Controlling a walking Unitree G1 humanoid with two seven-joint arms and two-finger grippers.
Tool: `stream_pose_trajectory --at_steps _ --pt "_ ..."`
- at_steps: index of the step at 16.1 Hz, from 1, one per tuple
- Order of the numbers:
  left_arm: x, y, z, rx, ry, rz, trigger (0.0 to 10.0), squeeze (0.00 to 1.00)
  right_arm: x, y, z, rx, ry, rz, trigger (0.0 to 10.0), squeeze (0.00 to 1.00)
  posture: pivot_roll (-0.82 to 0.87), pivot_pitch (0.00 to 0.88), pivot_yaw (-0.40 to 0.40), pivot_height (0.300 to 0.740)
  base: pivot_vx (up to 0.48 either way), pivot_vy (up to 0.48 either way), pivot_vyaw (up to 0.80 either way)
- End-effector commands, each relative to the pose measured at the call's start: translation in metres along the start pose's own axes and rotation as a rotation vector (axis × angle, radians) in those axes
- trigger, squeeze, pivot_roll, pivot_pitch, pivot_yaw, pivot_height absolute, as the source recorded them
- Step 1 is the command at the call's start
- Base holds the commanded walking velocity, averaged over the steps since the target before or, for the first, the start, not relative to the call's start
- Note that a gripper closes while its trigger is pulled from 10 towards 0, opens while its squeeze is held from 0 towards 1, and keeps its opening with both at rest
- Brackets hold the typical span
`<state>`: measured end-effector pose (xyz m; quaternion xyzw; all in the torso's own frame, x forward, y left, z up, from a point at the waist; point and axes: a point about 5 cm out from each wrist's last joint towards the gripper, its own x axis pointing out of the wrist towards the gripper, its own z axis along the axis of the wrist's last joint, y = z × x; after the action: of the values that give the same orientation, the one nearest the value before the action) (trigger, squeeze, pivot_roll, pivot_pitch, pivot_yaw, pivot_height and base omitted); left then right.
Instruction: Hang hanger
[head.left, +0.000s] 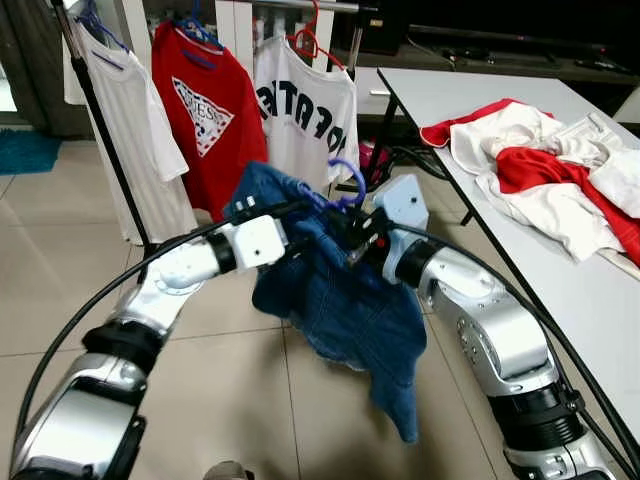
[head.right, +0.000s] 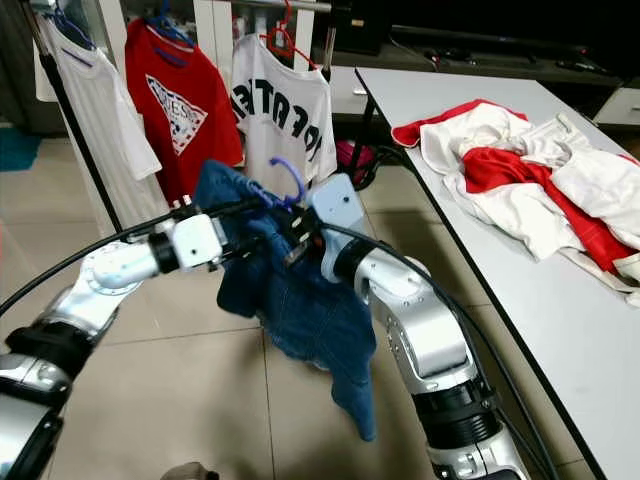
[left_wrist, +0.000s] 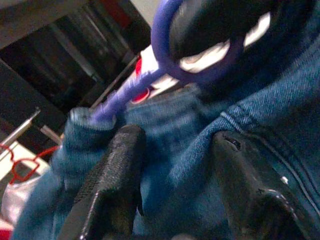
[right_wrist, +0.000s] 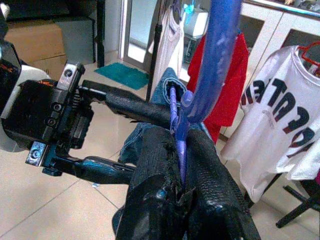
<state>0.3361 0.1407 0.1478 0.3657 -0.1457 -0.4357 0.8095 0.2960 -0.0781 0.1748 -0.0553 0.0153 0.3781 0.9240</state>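
Item: blue denim garment (head.left: 340, 300) on a purple plastic hanger (head.left: 348, 180), held in the air between both arms above the beige tiled floor (head.left: 60, 290), in front of the clothes rack (head.left: 100, 130).

Right hand (right_wrist: 187, 150): two black fingers closed tight on the thin purple stem of the hanger, just below its hook; the hook curved up above the fingers.

Left hand (left_wrist: 175, 165): fingers parted, denim fabric bunched between them near the collar where the hanger stem emerged; whether they pinched the cloth or merely bracketed it could not be told. In the right wrist view the left hand's two fingers (right_wrist: 130, 107) reached in from the side, spread either side of the garment.

Garment: hung down from the hanger in loose folds, lower edge trailing well above the floor.

Rack contents: white plain T-shirt (head.left: 125, 130) at the robot's left, red T-shirt with a triangular white print (head.left: 205, 110) beside it, white T-shirt with dark block lettering (head.left: 305, 110) next, on a red hanger (head.left: 310, 40). The held hanger sat below and in front of the lettered shirt, apart from the rack's rail.

White tabletop (head.left: 460, 90) to the robot's right: carried a heap of red and white clothing (head.left: 550, 180).
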Motion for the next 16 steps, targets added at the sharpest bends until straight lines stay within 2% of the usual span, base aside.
stream_pose_trajectory --at_steps 1,2,4,5,8,9,10,16 --pt "0.008 0.001 0.004 0.012 -0.017 -0.014 10.0 0.0 -0.003 0.001 0.001 -0.016 0.003 0.009 10.0 0.0 -0.03 0.0 -0.072 0.74 0.0 0.0 0.0" --pt "0.009 -0.001 0.002 0.025 -0.001 -0.022 10.0 0.0 -0.003 0.002 0.0 -0.003 0.005 0.009 10.0 0.0 -0.02 0.0 -0.071 0.74 0.0 0.0 0.0" --pt "0.007 -0.009 -0.009 0.037 0.07 -0.056 10.0 0.0 -0.003 0.006 -0.004 0.087 -0.012 0.025 10.0 0.0 -0.03 0.0 -0.062 0.74 0.0 0.0 0.0" --pt "0.004 -0.013 -0.012 0.002 0.068 -0.069 0.0 0.0 -0.005 0.007 -0.008 0.133 -0.012 0.024 10.0 0.0 -0.03 0.0 -0.053 0.74 0.0 0.0 0.0" --pt "-0.001 -0.029 -0.016 -0.048 0.06 -0.13 0.0 0.0 -0.007 0.009 -0.018 0.189 0.003 0.016 10.0 0.0 -0.03 0.0 -0.046 0.74 0.0 0.0 0.0" --pt "-0.004 -0.041 -0.019 -0.088 0.053 -0.164 0.0 0.0 -0.007 0.011 -0.023 0.202 0.015 0.016 10.0 0.0 -0.03 0.0 -0.044 0.74 0.0 0.0 0.0" --pt "-0.006 -0.047 -0.02 -0.102 0.05 -0.172 0.0 0.0 -0.006 0.012 -0.024 0.221 0.014 0.018 10.0 0.0 -0.03 0.0 -0.044 0.74 0.0 0.0 0.0" --pt "-0.014 -0.049 -0.022 -0.133 0.052 -0.127 0.0 0.0 -0.004 0.019 -0.027 0.254 0.018 0.074 10.0 0.0 0.0 0.0 -0.078 0.74 0.0 0.0 0.0"
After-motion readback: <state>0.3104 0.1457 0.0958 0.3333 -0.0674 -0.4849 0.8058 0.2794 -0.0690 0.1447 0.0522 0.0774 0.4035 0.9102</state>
